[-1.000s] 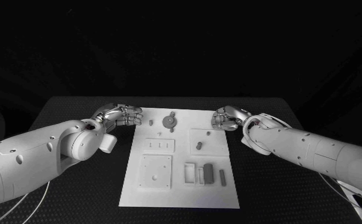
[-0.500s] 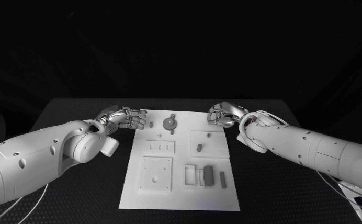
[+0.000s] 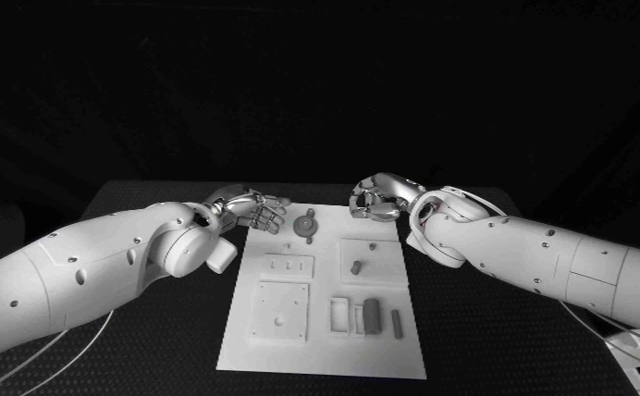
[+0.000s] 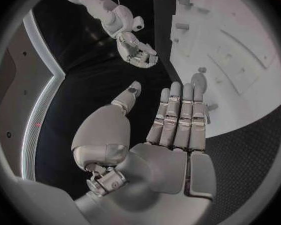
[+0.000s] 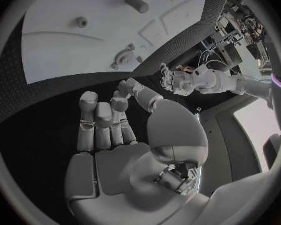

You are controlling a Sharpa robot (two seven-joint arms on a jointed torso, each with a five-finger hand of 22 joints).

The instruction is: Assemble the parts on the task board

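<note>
white board (image 3: 320, 340) lying mid-table on black table (image 3: 147, 202); round grey part (image 3: 305, 222) near its far edge, small peg (image 3: 355, 266) mid-board, dark blocks (image 3: 371, 313) in slots near front | dark room behind | left hand (image 3: 250, 209) empty, fingers straight and apart, just beside board's far left corner | right hand (image 3: 376, 198) empty, fingers curled in, at far right edge

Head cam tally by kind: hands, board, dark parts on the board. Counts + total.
Hands: 2 (left hand, right hand)
Board: 1
Dark parts plainly visible on the board: 5 (disc, peg, small knob, block, bar)
Total: 8
</note>
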